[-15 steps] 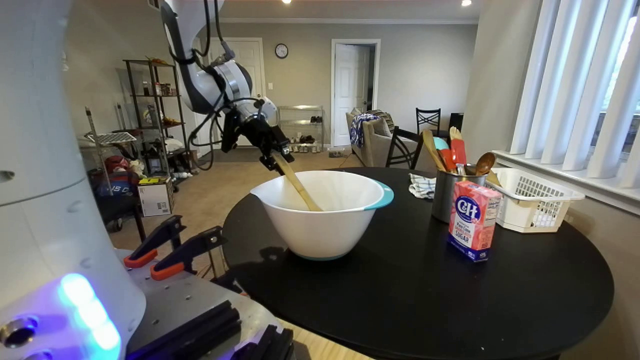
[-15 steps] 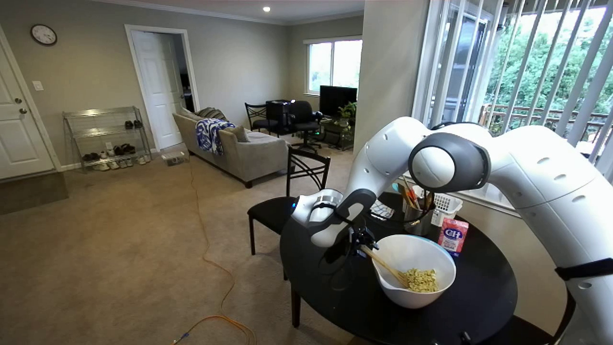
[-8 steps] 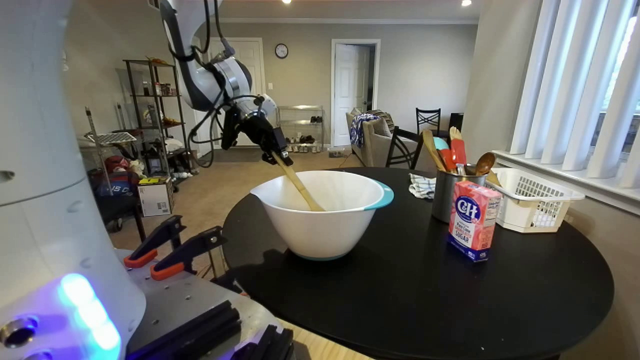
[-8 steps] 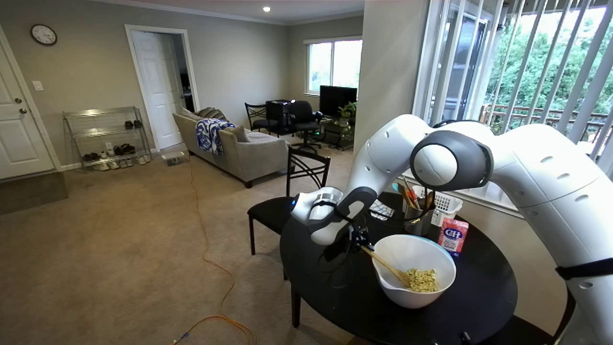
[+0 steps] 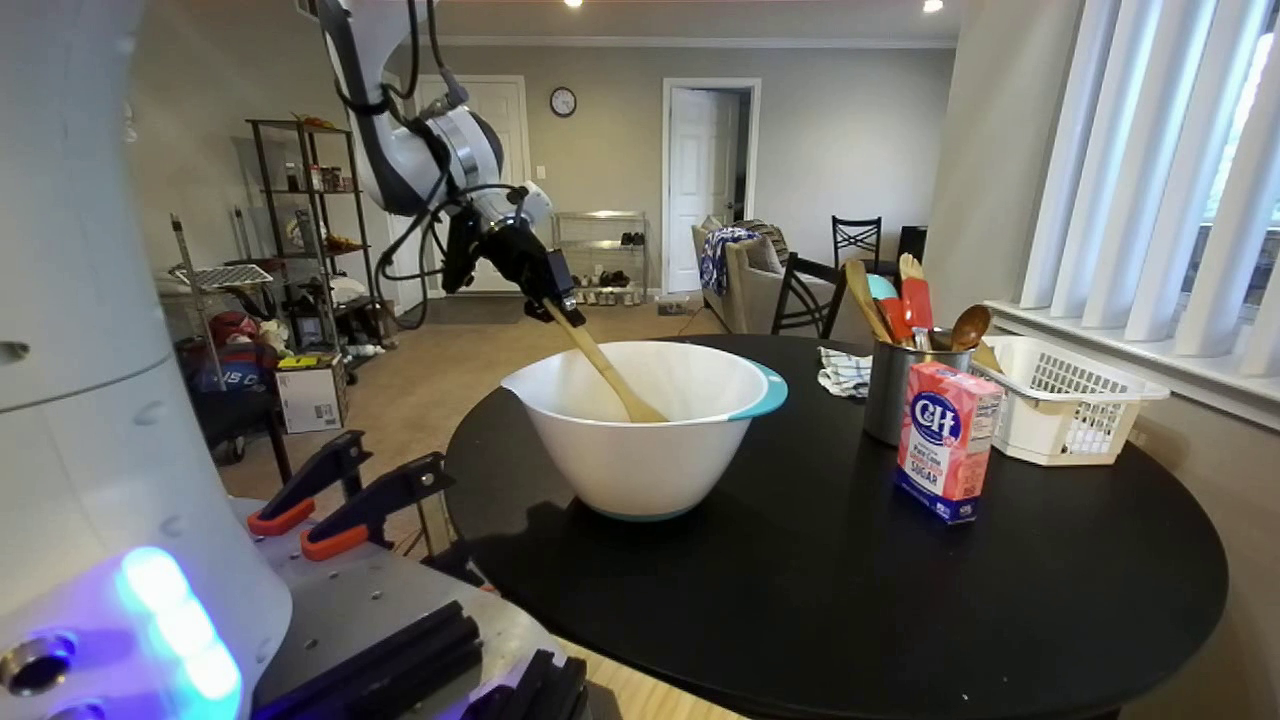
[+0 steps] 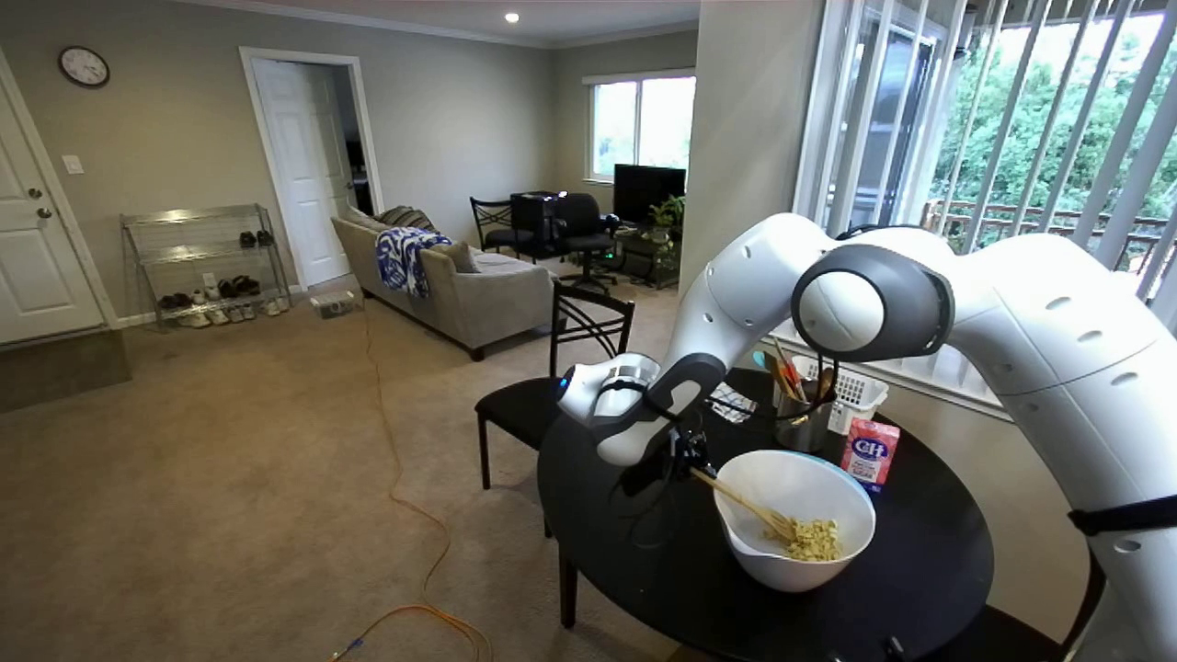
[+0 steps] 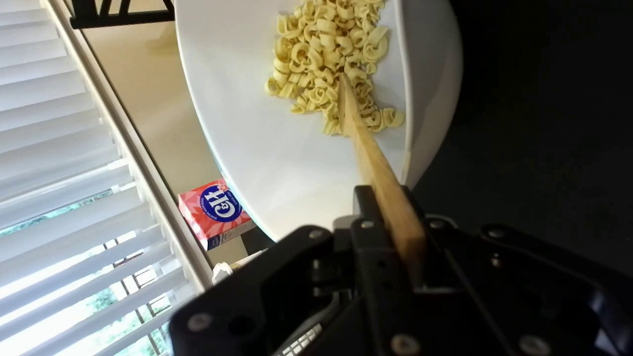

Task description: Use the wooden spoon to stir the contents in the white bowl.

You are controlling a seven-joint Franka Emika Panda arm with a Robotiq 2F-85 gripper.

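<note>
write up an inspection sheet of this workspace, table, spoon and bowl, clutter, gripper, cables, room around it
Surface: round black table under the white bowl
Job's things: wooden spoon slanting into the bowl, tip among pasta-like pieces
Clutter: sugar carton, utensil holder, lattice basket, cloth, all on the table
Gripper: closed on the spoon's handle
Cables: black cables along the arm; orange cord across the carpet
Surroundings: black chair beside the table, sofa farther back, vertical blinds
</note>
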